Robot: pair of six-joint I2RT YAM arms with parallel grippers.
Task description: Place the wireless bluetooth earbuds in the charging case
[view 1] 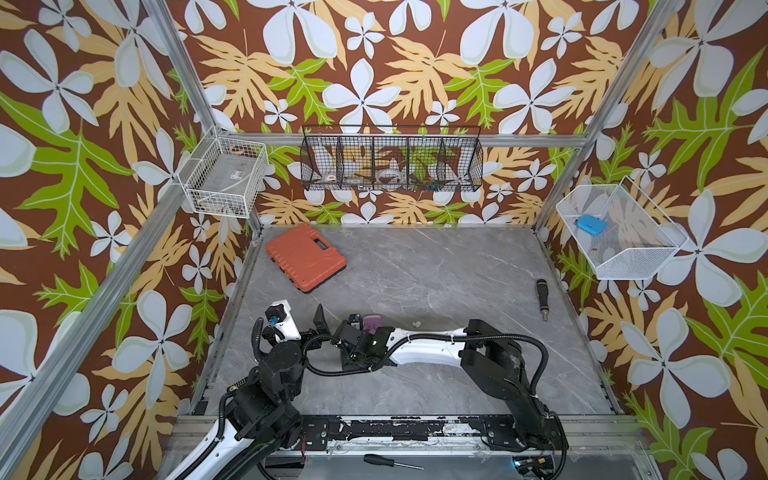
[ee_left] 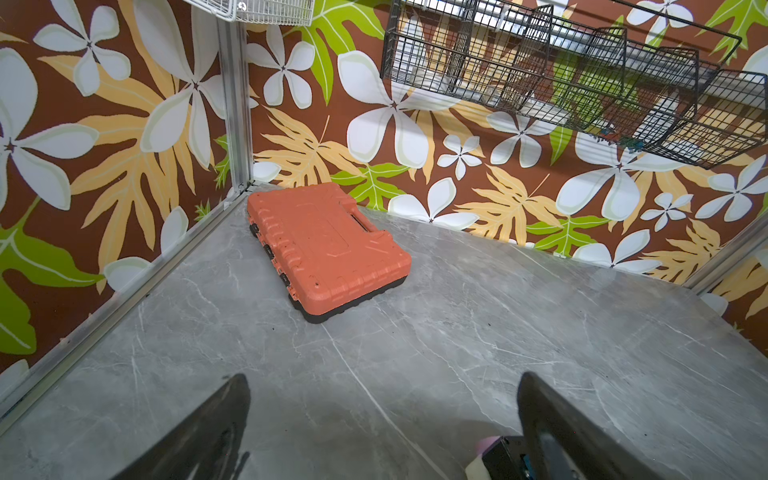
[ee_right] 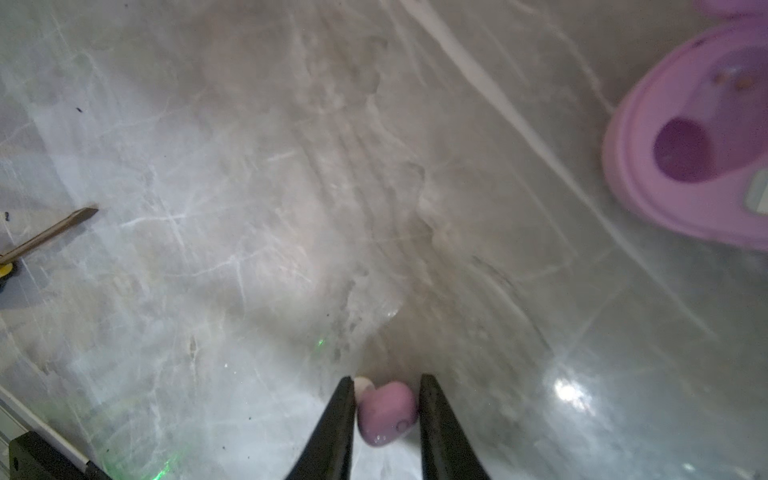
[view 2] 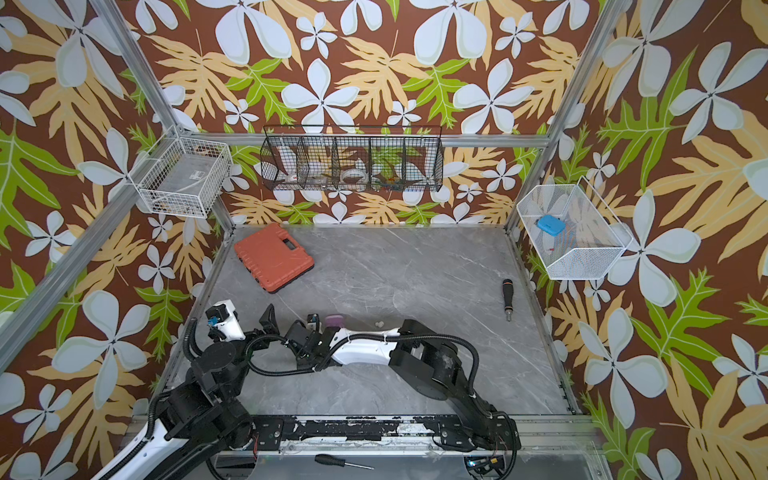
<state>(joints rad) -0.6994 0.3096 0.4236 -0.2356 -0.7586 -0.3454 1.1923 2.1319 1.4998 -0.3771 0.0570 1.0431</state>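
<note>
Within narrowed right gripper: pinched earbud.

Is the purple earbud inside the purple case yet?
No, the purple earbud sits between the fingers of the right gripper, away from the open purple case, whose visible socket is empty.

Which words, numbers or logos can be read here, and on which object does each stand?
None can be read.
Red mark on the white roll in the black wire basket: too blurred.
Label on the grey box in the white wire basket: too small.
</note>
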